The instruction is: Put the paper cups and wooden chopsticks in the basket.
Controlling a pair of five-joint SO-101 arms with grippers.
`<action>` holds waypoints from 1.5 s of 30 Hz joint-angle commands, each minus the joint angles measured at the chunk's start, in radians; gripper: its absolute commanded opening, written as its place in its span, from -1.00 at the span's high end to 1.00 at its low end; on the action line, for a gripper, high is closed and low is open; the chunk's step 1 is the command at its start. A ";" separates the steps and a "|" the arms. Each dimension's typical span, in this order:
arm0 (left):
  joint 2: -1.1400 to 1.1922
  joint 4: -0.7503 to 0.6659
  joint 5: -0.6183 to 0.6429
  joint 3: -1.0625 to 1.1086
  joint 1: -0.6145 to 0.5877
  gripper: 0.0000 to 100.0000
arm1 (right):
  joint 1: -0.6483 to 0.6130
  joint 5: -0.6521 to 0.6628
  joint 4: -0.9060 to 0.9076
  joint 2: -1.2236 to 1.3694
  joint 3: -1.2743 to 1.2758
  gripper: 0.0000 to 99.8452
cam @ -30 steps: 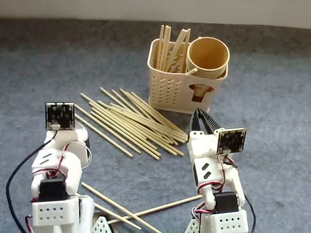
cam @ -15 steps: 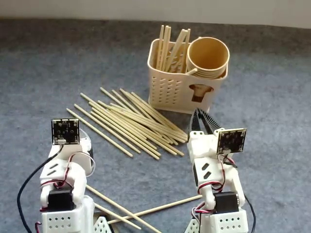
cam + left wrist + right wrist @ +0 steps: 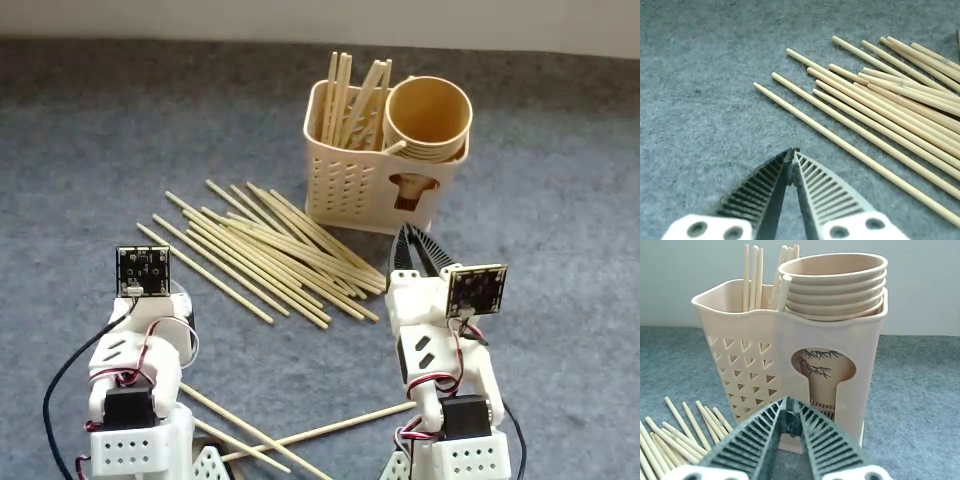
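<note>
Many chopsticks point(image 3: 270, 260) lie fanned on the grey worktop point(image 3: 100, 120) in front of the basket point(image 3: 350, 190). A few stray chopsticks point(image 3: 290, 435) lie near the arm bases. The basket already holds a stack of paper cups point(image 3: 430, 115), with several upright sticks beside them.

Left tool point(image 3: 791, 152): jaws pressed together, nothing between them, tip just short of the outermost chopstick point(image 3: 850, 149) of the fan.
Right tool point(image 3: 787, 412): likewise closed and empty, close in front of the basket.

Judged step: the left arm takes a stick from the edge of the fan. Notes for doing it well:
- Open the jaws before descending; closed, they would only push the stick.
- Take the outermost chopstick. It lies apart from its neighbours, so one finger fits on each side.
- Straddle it crosswise near mid-length, so it does not tip on the lift.
- Go down until the fingertips meet the worktop. The stick is thin and round and will likely roll.
- Risk: the right arm stands near the basket, so route the carry around it.
</note>
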 commanded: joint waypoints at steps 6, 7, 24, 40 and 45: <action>0.002 0.417 -0.006 0.021 -0.005 0.99 | 0.005 0.012 0.229 -0.013 -0.071 0.99; 0.004 0.410 -0.006 0.021 -0.005 0.99 | 0.005 0.012 0.262 -0.012 -0.094 0.99; 0.004 0.402 -0.006 0.021 -0.004 0.99 | 0.008 0.011 0.392 -0.016 -0.211 0.99; 0.004 0.402 -0.006 0.021 -0.004 0.99 | 0.010 0.011 0.390 -0.016 -0.219 0.99; 0.004 0.402 -0.006 0.021 -0.004 0.99 | 0.010 0.011 0.390 -0.016 -0.219 0.99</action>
